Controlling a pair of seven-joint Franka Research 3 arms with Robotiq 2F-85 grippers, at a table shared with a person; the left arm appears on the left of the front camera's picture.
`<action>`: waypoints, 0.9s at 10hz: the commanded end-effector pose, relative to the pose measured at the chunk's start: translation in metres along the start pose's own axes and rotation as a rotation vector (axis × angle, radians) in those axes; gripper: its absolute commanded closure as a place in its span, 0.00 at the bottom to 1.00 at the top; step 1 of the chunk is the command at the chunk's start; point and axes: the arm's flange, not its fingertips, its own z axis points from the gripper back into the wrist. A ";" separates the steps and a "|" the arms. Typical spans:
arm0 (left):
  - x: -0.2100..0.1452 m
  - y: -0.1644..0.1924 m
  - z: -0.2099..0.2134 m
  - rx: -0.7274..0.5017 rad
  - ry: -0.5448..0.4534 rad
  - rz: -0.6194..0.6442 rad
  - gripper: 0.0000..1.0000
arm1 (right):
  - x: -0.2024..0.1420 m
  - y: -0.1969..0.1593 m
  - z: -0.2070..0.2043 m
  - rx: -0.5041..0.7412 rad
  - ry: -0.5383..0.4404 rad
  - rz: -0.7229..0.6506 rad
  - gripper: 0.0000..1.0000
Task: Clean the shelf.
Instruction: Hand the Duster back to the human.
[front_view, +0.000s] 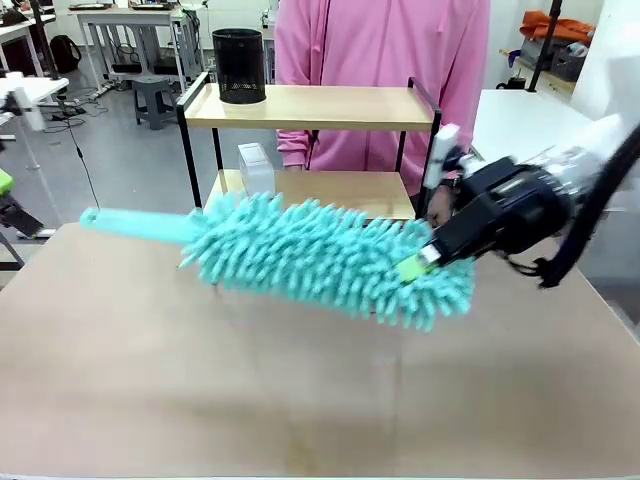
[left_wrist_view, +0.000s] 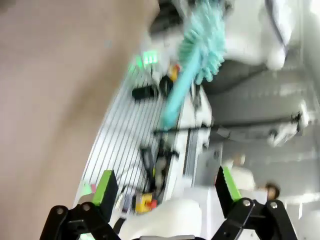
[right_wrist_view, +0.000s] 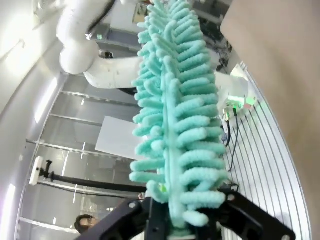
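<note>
The jaws of the right gripper (front_view: 425, 262) are clenched on the fluffy end of one turquoise chenille duster (front_view: 320, 255), held above the table with its long axis roughly level and its handle pointing toward the robot's left. The left gripper (left_wrist_view: 165, 192) is spread open, holding nothing. One two-tier wooden shelf with a black metal frame (front_view: 310, 108) stands at the far edge, bearing one black mesh cup (front_view: 240, 66) and one small clear box (front_view: 256, 167).

Black mesh bin (front_view: 239, 66) on upper board; clear box (front_view: 256, 168) on lower.
</note>
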 end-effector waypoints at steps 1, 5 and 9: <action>-0.011 0.013 0.011 -0.061 -0.651 0.078 0.00 | -0.034 0.020 0.051 0.007 -0.134 0.076 1.00; -0.004 0.053 0.003 -0.187 -0.911 0.193 0.00 | -0.108 0.064 0.130 0.087 -0.534 0.303 1.00; -0.033 0.058 0.039 -0.084 -0.657 0.200 0.00 | -0.174 0.026 0.183 -0.104 -1.294 -0.203 1.00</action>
